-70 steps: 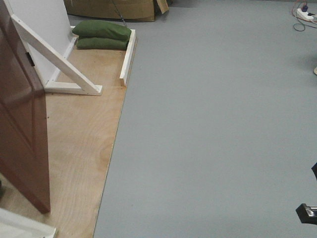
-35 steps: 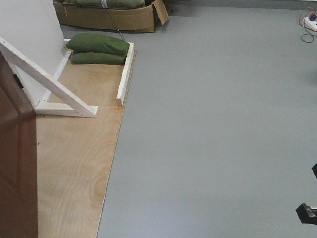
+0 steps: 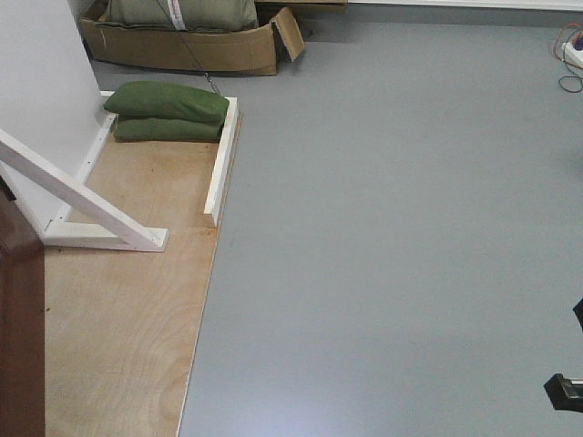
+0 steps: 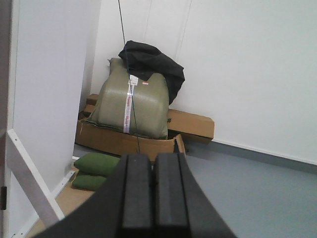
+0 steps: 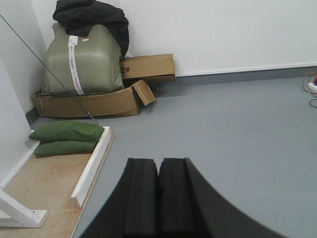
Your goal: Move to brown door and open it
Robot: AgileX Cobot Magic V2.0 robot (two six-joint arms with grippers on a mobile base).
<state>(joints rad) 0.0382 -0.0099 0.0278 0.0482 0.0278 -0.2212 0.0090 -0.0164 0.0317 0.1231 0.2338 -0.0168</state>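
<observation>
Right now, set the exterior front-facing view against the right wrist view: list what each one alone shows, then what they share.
Only the front-facing view shows the glossy reddish-brown door, a strip at its left edge. Only the right wrist view shows the right gripper, closed with nothing held, and the black cloth bundle against the white wall. Both show the two stacked green bags, the open brown cardboard box holding the olive-green sack, the pale plywood floor panel and the grey floor.
</observation>
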